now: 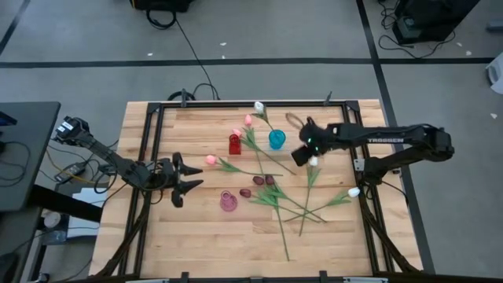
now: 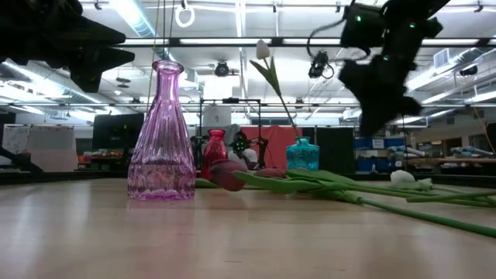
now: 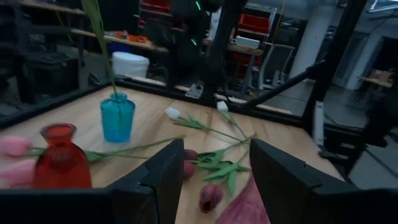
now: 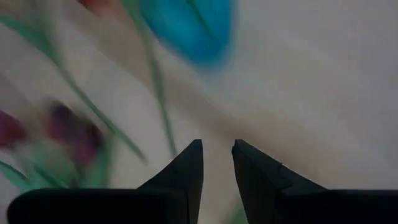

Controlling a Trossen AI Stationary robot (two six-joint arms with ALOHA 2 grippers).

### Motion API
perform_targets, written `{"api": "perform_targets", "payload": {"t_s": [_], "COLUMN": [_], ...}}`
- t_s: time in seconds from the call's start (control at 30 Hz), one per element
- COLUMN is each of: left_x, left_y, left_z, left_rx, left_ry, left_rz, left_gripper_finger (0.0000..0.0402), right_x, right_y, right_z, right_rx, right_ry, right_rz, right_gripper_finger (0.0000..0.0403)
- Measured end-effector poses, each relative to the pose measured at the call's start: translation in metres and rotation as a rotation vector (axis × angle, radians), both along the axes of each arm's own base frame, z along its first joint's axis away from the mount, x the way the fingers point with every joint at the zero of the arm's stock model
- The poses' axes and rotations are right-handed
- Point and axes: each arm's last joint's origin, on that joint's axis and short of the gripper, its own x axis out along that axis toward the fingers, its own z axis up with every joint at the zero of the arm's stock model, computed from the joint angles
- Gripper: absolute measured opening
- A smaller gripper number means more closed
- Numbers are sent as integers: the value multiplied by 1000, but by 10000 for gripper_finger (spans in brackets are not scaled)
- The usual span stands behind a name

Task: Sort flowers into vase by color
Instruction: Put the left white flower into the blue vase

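Observation:
A white tulip [image 1: 258, 106] stands with its stem in the blue vase [image 1: 277, 139]; it also shows in the low view [image 2: 263, 49]. Pink tulips [image 1: 211, 160], maroon tulips [image 1: 258, 181] and white tulips [image 1: 354, 191] lie flat on the table. The red vase [image 1: 234, 144] and the pink vase [image 1: 228, 202] hold nothing. My right gripper [image 1: 302, 149] hangs just right of the blue vase, above a white tulip head [image 1: 313, 161]. Its fingers [image 4: 216, 155] are a narrow gap apart and hold nothing. My left gripper [image 1: 185, 182] is partly open and empty, left of the pink vase.
A black frame [image 1: 157, 110] runs along the table's edges. The stems of the lying tulips cross each other [image 1: 291, 208] between the pink vase and the table's right side. Bare wood [image 1: 204, 244] lies along the near edge.

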Motion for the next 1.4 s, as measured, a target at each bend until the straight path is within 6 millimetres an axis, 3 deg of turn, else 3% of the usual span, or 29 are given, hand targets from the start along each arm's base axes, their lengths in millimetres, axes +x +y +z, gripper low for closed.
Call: {"api": "perform_targets", "payload": {"t_s": [0.13, 0.33, 0.5, 0.8, 1.4], "left_x": [0, -1, -1, -1, -1], "left_y": [1, 3, 3, 3, 3], "left_z": [1, 4, 7, 8, 8], "left_rx": [23, 45, 69, 74, 74], "left_ry": [-4, -25, -42, -47, -45], "left_rz": [45, 93, 102, 103, 102], "left_gripper_finger": [188, 188, 188, 188, 188], "right_x": [-2, 9, 16, 23, 26], "right_y": [23, 58, 76, 79, 78], "right_z": [-15, -31, -48, -68, -63], "right_rx": [157, 324, 333, 328, 329], "right_ry": [166, 225, 301, 372, 311], "right_rz": [-56, -94, -86, -126, -160], "right_gripper_finger": [101, 101, 114, 161, 139]}}
